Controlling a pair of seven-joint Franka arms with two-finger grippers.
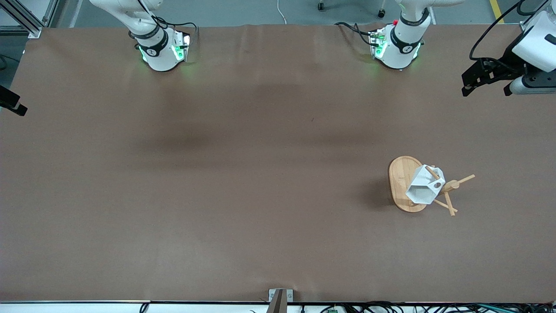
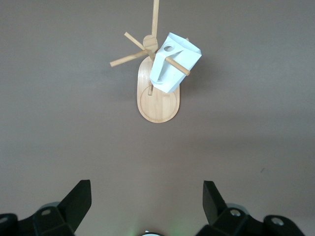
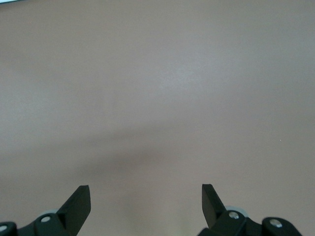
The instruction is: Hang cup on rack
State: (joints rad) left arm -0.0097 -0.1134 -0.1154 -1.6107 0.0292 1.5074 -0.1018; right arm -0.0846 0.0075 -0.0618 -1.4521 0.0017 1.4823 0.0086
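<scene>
The bamboo rack (image 1: 402,184) stands toward the left arm's end of the table, on its oval base. The white faceted cup (image 1: 423,187) hangs tilted against the post, with a peg (image 1: 431,173) sticking out across it. In the left wrist view the cup (image 2: 170,69) and rack (image 2: 158,101) lie well ahead of my left gripper (image 2: 146,189), which is open and empty. That left gripper (image 1: 485,87) is up in the air at the table's end, apart from the rack. My right gripper (image 3: 145,189) is open over bare table, and it shows at the other end (image 1: 13,104).
A brown mat (image 1: 243,174) covers the whole table. The two arm bases (image 1: 160,48) (image 1: 397,45) stand along the edge farthest from the front camera. A small metal bracket (image 1: 280,298) sits at the nearest edge.
</scene>
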